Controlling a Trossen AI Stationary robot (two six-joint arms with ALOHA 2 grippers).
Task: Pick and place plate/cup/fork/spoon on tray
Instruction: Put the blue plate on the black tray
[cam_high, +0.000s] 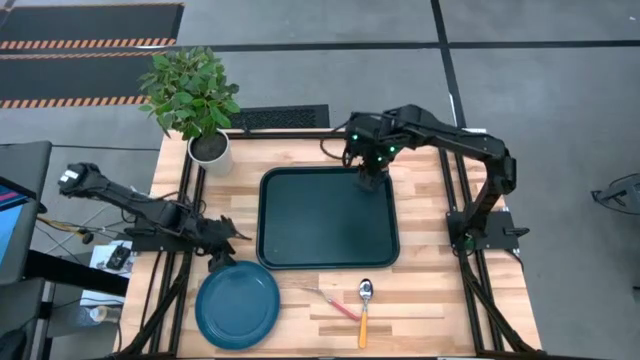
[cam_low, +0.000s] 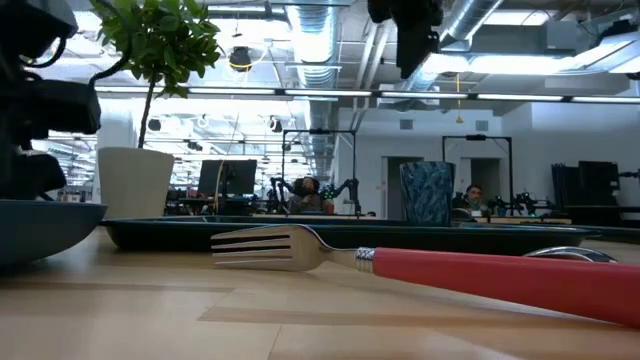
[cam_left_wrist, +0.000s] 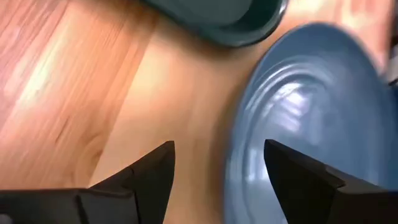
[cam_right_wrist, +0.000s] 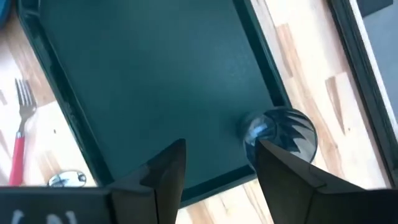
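At the surface's near-left corner, we log the left claw (cam_high: 222, 250), fingers spread, hovering at the plate (cam_high: 238, 305) rim nearest the tray (cam_high: 300, 255); right claw (cam_high: 367, 178) farther, spread above the cup (cam_right_wrist: 280, 134).

Looking down past two dark spread fingers (cam_right_wrist: 163, 167) at the green tray (cam_right_wrist: 149, 81); cup (cam_right_wrist: 280, 134) upright in its corner; fork (cam_right_wrist: 20, 134) on the desk (cam_right_wrist: 305, 56) beside it.

From overhead we looked straight down on the counter (cam_high: 420, 300); our low camera sat level beside the fork (cam_low: 400, 262). Both wrist cameras peered closely downward, sharing the tray (cam_right_wrist: 143, 87).
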